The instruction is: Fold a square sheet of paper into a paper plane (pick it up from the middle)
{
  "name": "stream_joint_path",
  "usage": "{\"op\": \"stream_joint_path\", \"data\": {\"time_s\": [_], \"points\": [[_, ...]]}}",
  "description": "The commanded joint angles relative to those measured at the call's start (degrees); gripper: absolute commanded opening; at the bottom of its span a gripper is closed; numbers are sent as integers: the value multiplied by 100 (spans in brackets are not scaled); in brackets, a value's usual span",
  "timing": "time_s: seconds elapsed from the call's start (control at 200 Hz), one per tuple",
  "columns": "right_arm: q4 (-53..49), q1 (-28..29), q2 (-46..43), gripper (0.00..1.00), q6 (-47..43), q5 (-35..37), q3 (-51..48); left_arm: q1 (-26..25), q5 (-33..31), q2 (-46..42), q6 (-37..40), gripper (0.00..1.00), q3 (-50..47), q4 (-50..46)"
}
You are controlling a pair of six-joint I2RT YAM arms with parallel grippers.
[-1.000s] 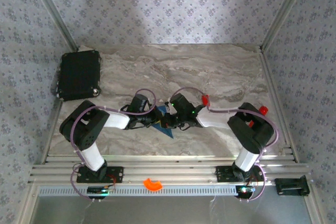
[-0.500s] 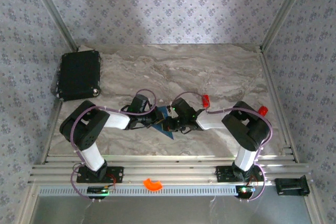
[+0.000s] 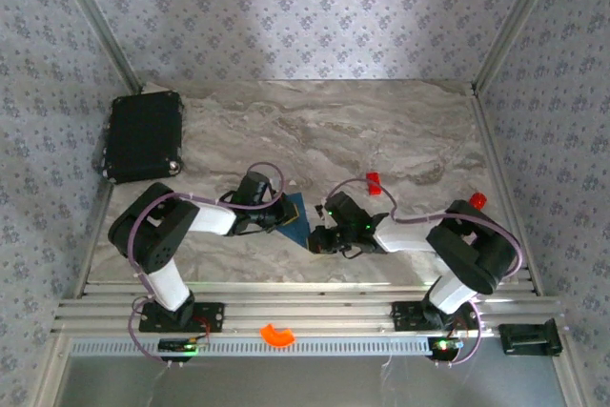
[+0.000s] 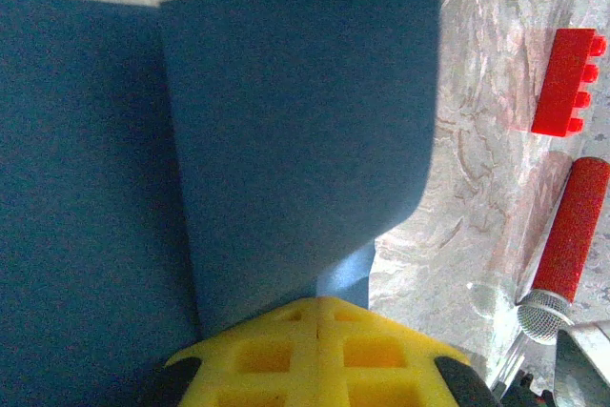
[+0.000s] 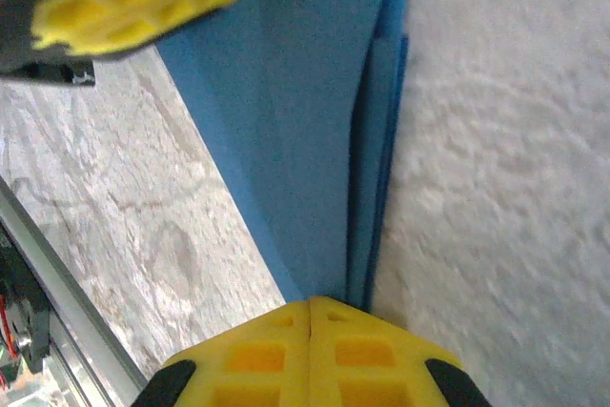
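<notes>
While clamped in left claw (image 4: 315, 319) and right claw (image 5: 310, 310), square sheet of paper (image 4: 295, 131) (creased).

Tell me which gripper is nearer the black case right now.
Left. The left gripper is to the right of the black case, at the blue paper's left side; the right gripper is farther right.

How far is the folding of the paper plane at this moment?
Done: the blue paper sheet already shows overlapping layers and a crease. In hand: the left gripper and the right gripper each pinch an edge of it. Left: it is not yet a slim pointed dart, so more folds remain.
</notes>
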Motion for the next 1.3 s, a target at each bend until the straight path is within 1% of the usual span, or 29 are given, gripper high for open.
{"op": "stream_joint_path", "data": {"time_s": [0.0, 0.21, 0.32, 0.425, 0.555, 0.73, 0.949, 1.089, 1.159, 1.299], "points": [[-912, 89, -246, 4, 133, 1, -400, 57, -572, 215, 181, 3, -148, -745], [-1201, 25, -957, 4, 110, 72, -184, 59, -544, 187, 170, 3, -135, -760], [-1146, -159, -1036, 4, 126, 68, 11, 59, -550, 165, 166, 3, -134, -745], [-978, -338, -718, 3, 106, -123, 345, 59, -540, 156, 153, 3, -126, -750], [-955, -334, -128, 3, 98, -203, 950, 59, -541, 139, 125, 3, -126, -759], [-1051, -312, 651, 3, 123, -154, 1613, 54, -531, 131, 106, 3, -117, -733], [-1304, -350, 1266, 3, -3, -108, 2156, 58, -524, 130, 106, 3, -117, -722], [-1603, -360, 1548, 3, -101, 85, 2085, 53, -496, 122, 141, 3, -66, -733], [-1620, -335, 1553, 3, -85, 175, 1805, 59, -464, 91, 190, 3, -17, -755], [-1363, -325, 1492, 3, 15, 128, 1210, 76, -428, -4, 320, 3, 158, -955]]}}
